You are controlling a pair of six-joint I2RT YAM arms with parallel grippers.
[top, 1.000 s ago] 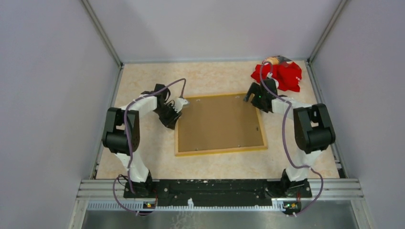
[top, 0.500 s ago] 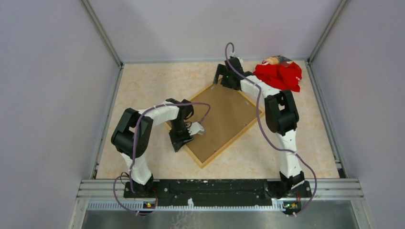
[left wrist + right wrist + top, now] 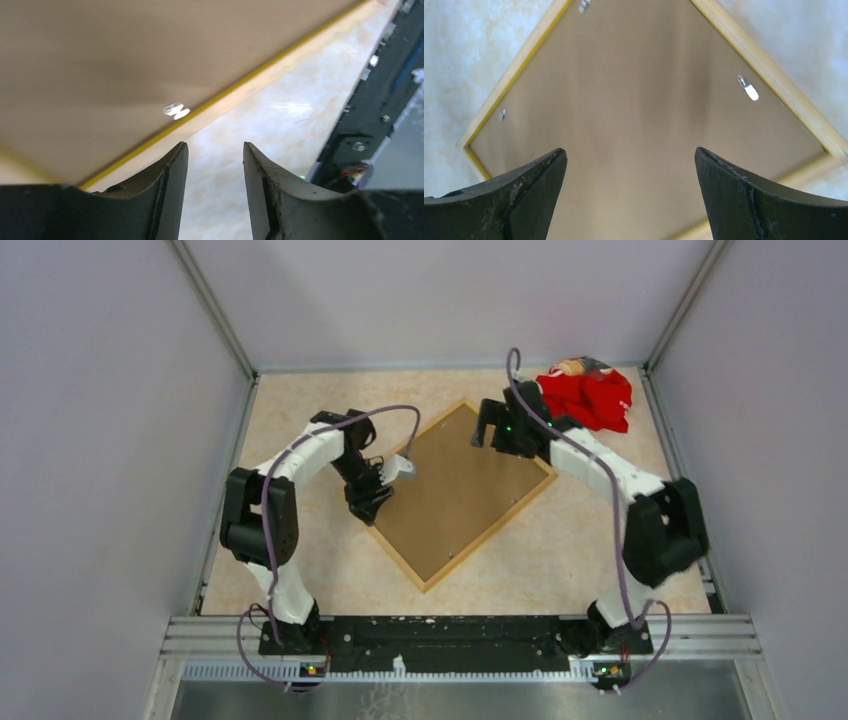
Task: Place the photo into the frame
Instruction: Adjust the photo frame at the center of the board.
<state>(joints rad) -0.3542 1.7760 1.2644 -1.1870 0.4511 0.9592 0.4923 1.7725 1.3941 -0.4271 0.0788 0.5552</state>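
The frame (image 3: 490,530) lies back up on the table, turned like a diamond, and its pale wood rim (image 3: 774,80) with a yellow inner line surrounds the brown backing board (image 3: 455,490). The photo is hidden. My left gripper (image 3: 370,505) sits at the frame's left edge (image 3: 240,97). In the left wrist view this gripper (image 3: 215,150) is open, with only bare table between its fingers. My right gripper (image 3: 487,430) hovers over the frame's upper right part. Seen from its own wrist, the right gripper (image 3: 630,155) stands wide open above the backing board (image 3: 634,90), holding nothing.
A red cloth bundle (image 3: 585,395) lies at the back right corner, just behind the right arm. Small metal tabs (image 3: 748,90) hold the board in the rim. Grey walls close in three sides, and a black rail (image 3: 450,630) runs along the near edge.
The frame has swung from lying square to a diamond. My left gripper has risen at the frame's left edge and its jaws have widened. The right gripper has risen.
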